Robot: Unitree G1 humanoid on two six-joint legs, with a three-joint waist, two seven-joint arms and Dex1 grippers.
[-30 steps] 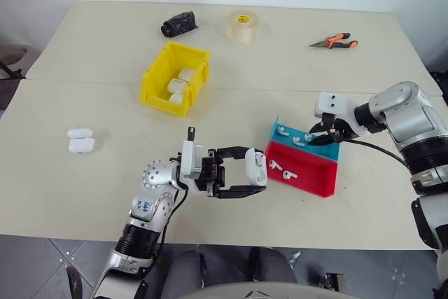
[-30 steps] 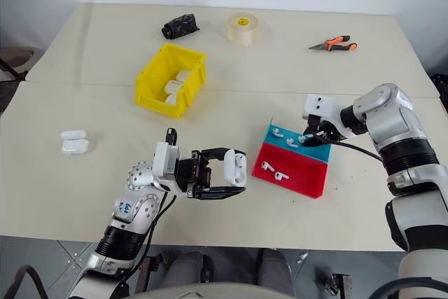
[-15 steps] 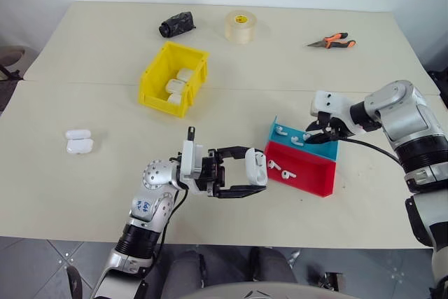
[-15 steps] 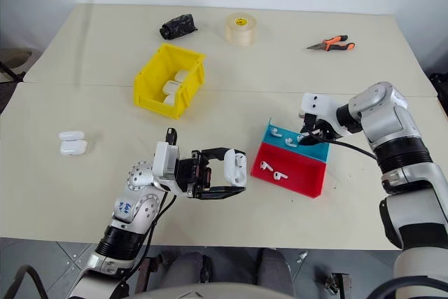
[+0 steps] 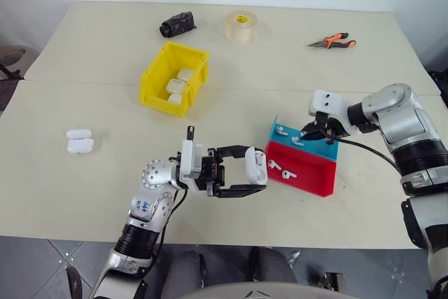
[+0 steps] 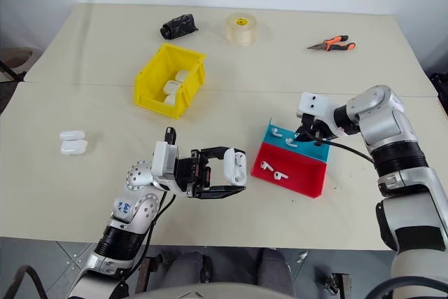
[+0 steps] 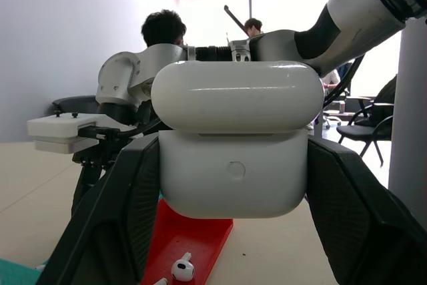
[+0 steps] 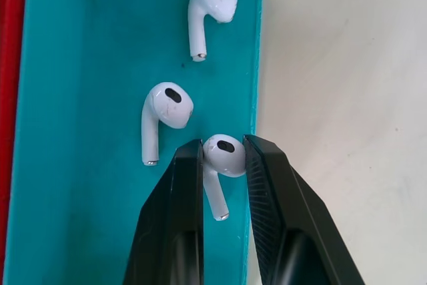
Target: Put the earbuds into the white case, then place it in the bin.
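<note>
Across beige table point(image 5: 84, 194): right gripper point(image 8: 223, 155) pinched on one earbud point(image 8: 222, 163) in blue tray point(image 8: 80, 185), beside two more; left gripper point(image 5: 253, 178) clamped on white case point(image 7: 233, 139), lid open, beside red tray point(image 5: 311, 178). Lift straight up, clearing tray wall, without added squeeze on slippery bulb; keep lid open for insertion. Glossy white, short-stemmed; yellow bin point(image 5: 155, 93) well apart, already holding cases.

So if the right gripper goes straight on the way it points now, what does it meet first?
Probably the floor of the blue tray: the right gripper, its fingers already pinching an earbud, points down into it.
</note>
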